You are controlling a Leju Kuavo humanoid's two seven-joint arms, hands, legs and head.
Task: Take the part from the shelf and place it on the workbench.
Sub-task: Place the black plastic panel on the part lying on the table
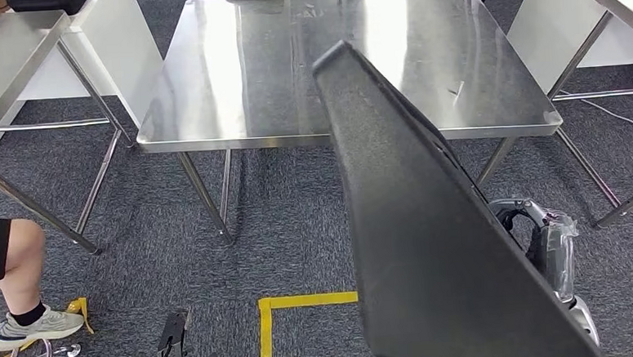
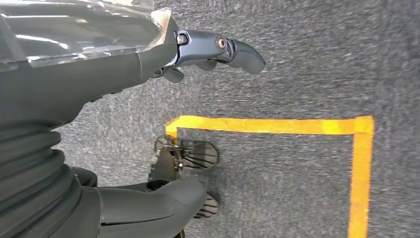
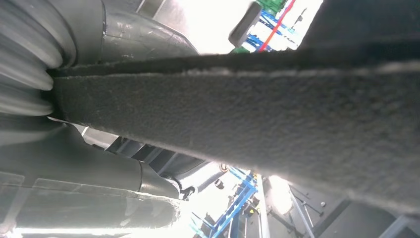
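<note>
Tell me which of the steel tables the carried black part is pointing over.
The middle table, straight ahead: the black part overlaps its front edge. The left table and right table sit off to the sides.

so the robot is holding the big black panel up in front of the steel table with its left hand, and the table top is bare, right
Not the left. In the head view the black panel rises from the right robot hand, and the right wrist view shows the panel's edge running across that hand. The left robot hand hangs over the carpet in the left wrist view, holding nothing. The rest stands: the panel is held in front of the steel table.
</note>
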